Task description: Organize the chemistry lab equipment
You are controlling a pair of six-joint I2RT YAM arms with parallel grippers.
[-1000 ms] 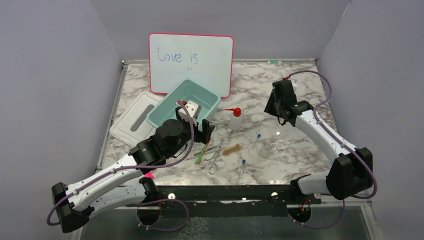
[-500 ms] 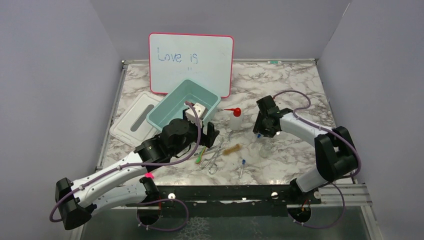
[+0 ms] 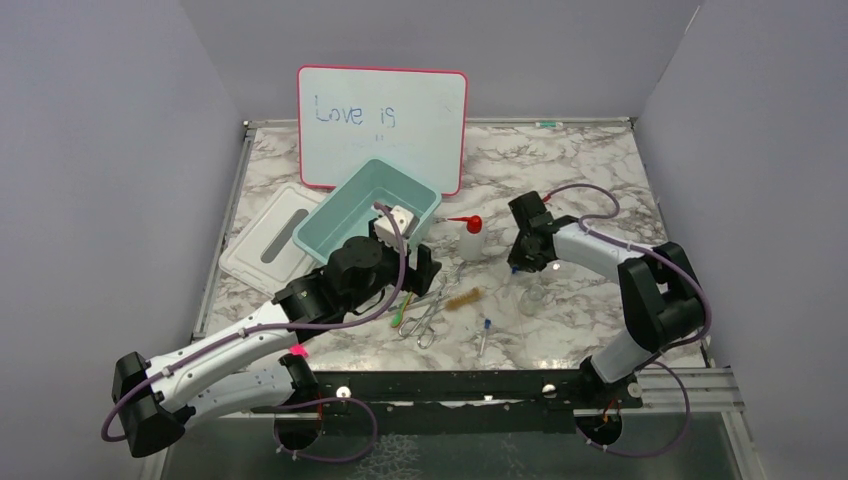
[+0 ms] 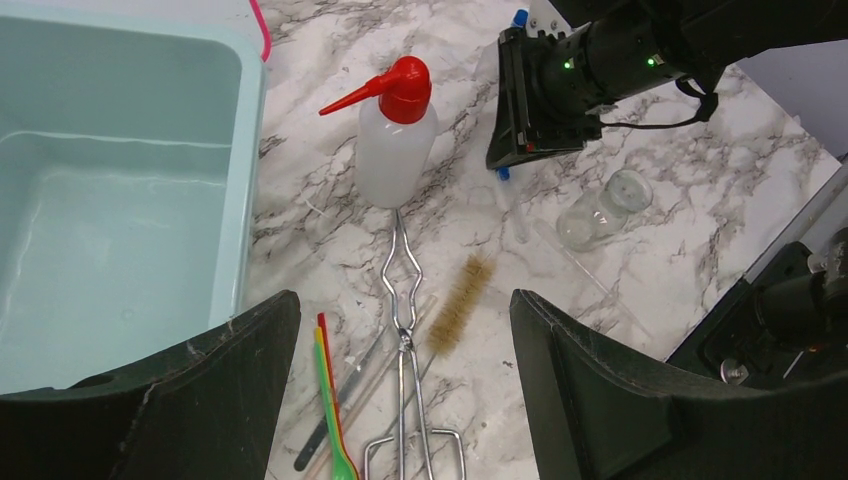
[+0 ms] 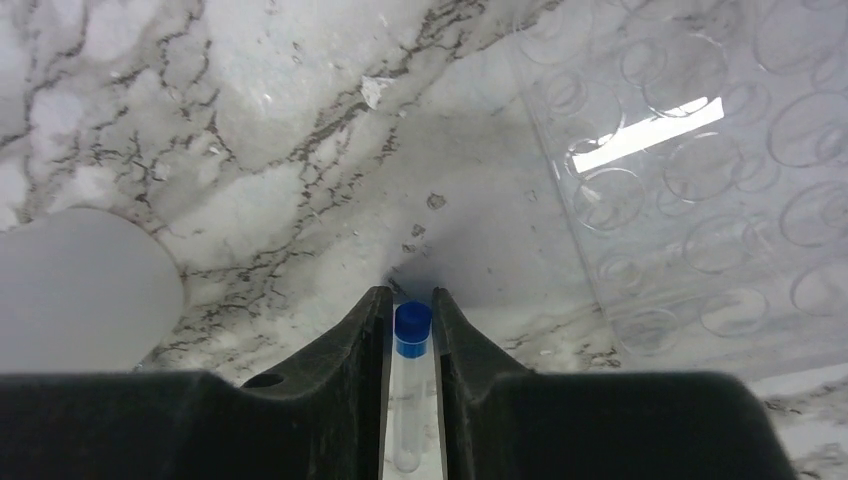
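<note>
My right gripper (image 3: 520, 262) is down on the marble, its jaws shut on a blue-capped clear tube (image 5: 411, 330) that lies on the table; the tube (image 4: 505, 190) also shows in the left wrist view. A white squeeze bottle with a red nozzle (image 3: 470, 238) stands to its left. Metal tongs (image 4: 405, 330), a brown bristle brush (image 4: 460, 315) and a small glass flask (image 4: 600, 210) lie nearby. A second blue-capped tube (image 3: 484, 330) lies nearer the front. My left gripper (image 4: 400, 320) hangs open above the tongs, holding nothing.
A teal bin (image 3: 330, 215) stands left of the bottle, its clear lid (image 3: 270, 235) beside it. A pink-framed whiteboard (image 3: 382, 125) leans at the back. Coloured plastic spoons (image 4: 330, 400) lie by the tongs. A clear dimpled plastic sheet (image 5: 700, 200) lies beyond the right gripper.
The right arm swung in from the back right and came down over the tube, and its jaws closed around it. The left arm shifted only slightly.
</note>
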